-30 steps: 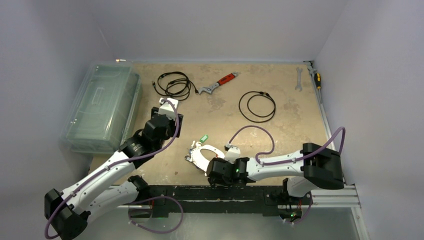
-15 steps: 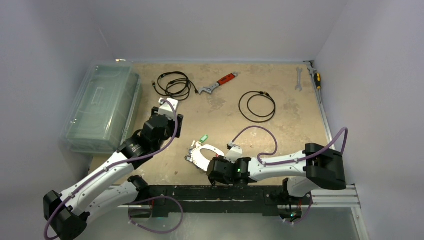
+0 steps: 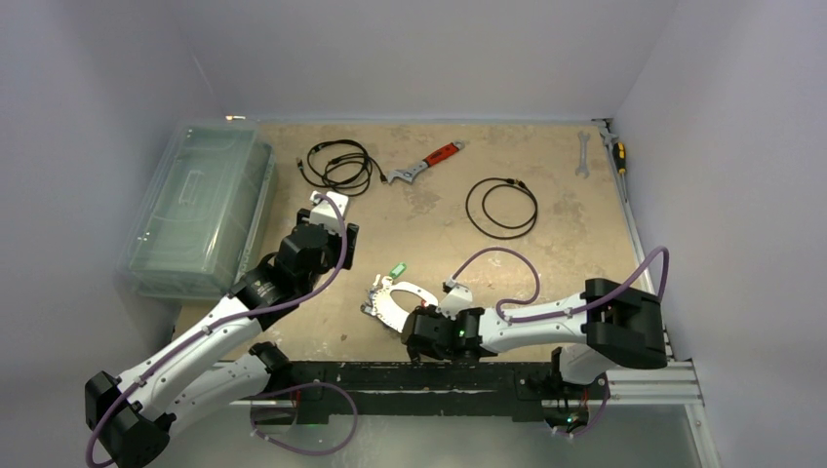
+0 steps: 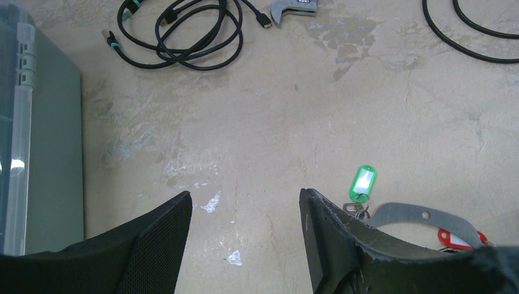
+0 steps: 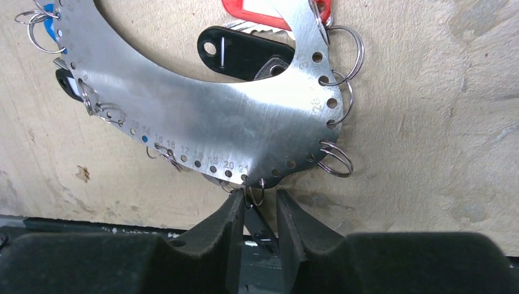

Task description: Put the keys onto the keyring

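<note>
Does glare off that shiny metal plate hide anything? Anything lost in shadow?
Right wrist view: flat grey metal keyring plate has a pale sheen, stamped numbers readable; the small dark key between the right gripper pads is shadowed. Left wrist view: even light, green key tag crisp.

Bare worktop (image 3: 585,244) lay open through the middle and right. A clear lidded bin (image 3: 195,210) blocked the left side. At the back, a tangled cable (image 3: 336,164), a red-handled wrench (image 3: 426,163) and a cable loop (image 3: 501,207) lay apart. The keyring (image 5: 202,122), fringed with small rings (image 5: 335,158), crowded the near edge just beside the right gripper (image 5: 258,199).
</note>
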`<state>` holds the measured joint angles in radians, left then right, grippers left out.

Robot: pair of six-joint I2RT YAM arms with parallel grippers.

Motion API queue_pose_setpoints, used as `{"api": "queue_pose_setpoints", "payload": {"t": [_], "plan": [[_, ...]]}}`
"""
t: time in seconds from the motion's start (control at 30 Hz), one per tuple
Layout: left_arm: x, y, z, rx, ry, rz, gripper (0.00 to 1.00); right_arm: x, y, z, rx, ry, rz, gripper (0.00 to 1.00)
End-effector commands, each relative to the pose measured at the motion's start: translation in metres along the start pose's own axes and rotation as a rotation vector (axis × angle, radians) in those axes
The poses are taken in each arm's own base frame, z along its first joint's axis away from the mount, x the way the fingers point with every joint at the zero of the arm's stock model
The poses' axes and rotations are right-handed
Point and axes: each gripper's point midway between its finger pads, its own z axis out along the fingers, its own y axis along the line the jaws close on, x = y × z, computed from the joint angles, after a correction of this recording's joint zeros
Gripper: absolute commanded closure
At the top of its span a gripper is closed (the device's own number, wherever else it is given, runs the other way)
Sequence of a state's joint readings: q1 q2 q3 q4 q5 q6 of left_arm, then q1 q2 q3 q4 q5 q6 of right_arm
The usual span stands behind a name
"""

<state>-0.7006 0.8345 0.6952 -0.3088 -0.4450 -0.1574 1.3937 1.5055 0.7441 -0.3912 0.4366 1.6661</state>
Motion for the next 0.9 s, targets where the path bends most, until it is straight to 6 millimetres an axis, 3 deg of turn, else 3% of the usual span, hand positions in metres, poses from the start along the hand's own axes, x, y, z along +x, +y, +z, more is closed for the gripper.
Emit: {"api": "queue_pose_setpoints", "payload": {"t": [0.0,0.33,0.7,0.87], "plan": [[-0.01,-0.002,-0.001,0.015,-0.035,-0.027,0.36,-0.013,-0.004,0.004,0.025,-0.07,0.026,0.75],[-0.01,-0.003,-0.002,0.022,-0.034,-0.024,0.36,-0.032,-0.003,-0.002,0.027,-0.159,0.032,0.82],[-0.008,-0.004,-0.001,0.031,-0.028,-0.016,0.36,-0.046,0.001,-0.009,0.01,-0.221,0.002,0.73],[-0.007,-0.005,0.0,0.033,-0.024,-0.013,0.36,-0.046,0.001,-0.005,0.01,-0.228,-0.018,0.78]]}}
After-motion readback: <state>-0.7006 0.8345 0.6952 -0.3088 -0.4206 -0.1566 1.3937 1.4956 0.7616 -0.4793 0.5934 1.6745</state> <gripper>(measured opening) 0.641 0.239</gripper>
